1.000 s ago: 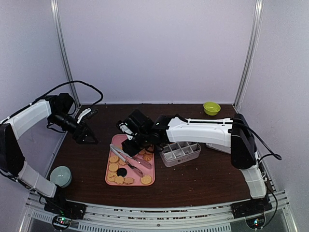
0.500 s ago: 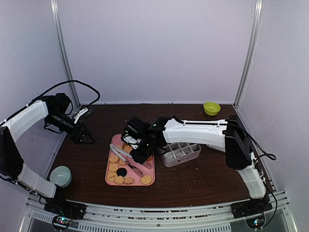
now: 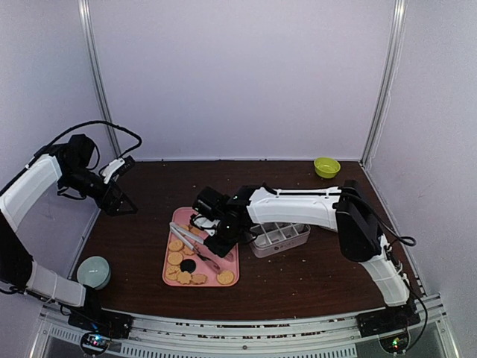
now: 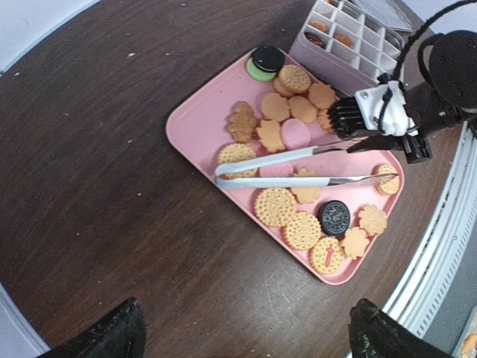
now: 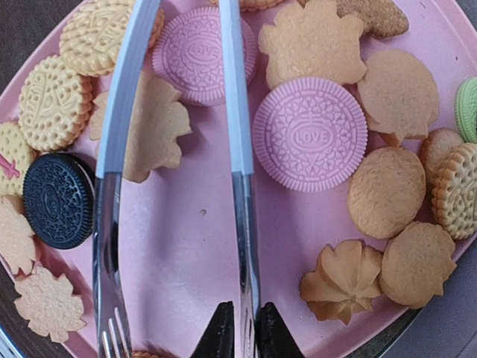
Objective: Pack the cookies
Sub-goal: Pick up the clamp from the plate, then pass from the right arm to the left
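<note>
R gripper point(image 5: 244, 332) pinched on one arm only of tongs point(image 5: 237, 149) over pink tray point(image 5: 194, 246), cookies point(image 5: 309, 134) loose on tray, L gripper point(image 4: 250, 339) wide open well off tray; risk: tongs may twist/slip w/ 2nd arm free.

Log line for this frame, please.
right hand: pinching one arm of tongs lying on pink tray | left hand: open, raised aside | cookies: mostly on tray

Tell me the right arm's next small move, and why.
Probably raise the tongs a little off the pink tray. The right gripper has its fingertips tight on either side of one tong arm, yet the tongs lie flat among the cookies. They likely need lifting clear before they can be aimed at any one cookie.
</note>
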You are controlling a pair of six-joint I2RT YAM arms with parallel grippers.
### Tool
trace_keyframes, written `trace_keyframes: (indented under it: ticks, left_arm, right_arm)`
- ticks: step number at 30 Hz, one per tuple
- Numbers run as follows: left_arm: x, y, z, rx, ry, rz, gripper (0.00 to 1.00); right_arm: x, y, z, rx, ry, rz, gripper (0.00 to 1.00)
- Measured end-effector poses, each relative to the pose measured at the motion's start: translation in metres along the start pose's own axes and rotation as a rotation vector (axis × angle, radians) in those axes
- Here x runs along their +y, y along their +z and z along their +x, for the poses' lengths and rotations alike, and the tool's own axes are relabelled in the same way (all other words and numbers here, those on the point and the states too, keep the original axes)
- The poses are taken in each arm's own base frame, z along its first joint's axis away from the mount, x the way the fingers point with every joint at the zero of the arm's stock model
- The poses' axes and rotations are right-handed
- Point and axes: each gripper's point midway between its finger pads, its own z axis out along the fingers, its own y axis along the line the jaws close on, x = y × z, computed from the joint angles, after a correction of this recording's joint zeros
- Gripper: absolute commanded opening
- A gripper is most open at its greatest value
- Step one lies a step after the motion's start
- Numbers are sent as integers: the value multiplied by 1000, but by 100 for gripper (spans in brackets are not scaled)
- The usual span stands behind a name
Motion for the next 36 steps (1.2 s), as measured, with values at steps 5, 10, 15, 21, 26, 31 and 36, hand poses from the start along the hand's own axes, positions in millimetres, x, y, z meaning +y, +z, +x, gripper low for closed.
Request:
trace_keyframes:
  ticks: [5, 10, 15, 21, 26, 31, 36]
  left_arm:
    - [14, -5, -1, 0, -17, -74, 98]
    - [9, -4, -5, -26, -18, -42, 98]
    - [-12, -3, -17, -90, -6, 78, 98]
    - [-47, -10, -36, -206, 37, 258, 98]
    - [-87, -10, -51, -266, 75, 443, 94]
    - [-125, -14, -66, -308, 89, 648, 87]
    - [-149, -30, -81, -357, 112, 759, 81]
  right_arm:
    - [0, 5, 5, 18, -3, 0, 0]
    - [-3, 5, 1, -7, 3, 16, 0]
    - [-9, -14, -3, -84, 39, 37, 0]
    - [-9, -88, -42, -372, 150, -10, 0]
    - [-7, -178, -86, -736, 307, -129, 0]
    - [-4, -230, -122, -990, 433, -264, 0]
    - [2, -246, -145, -1090, 487, -344, 0]
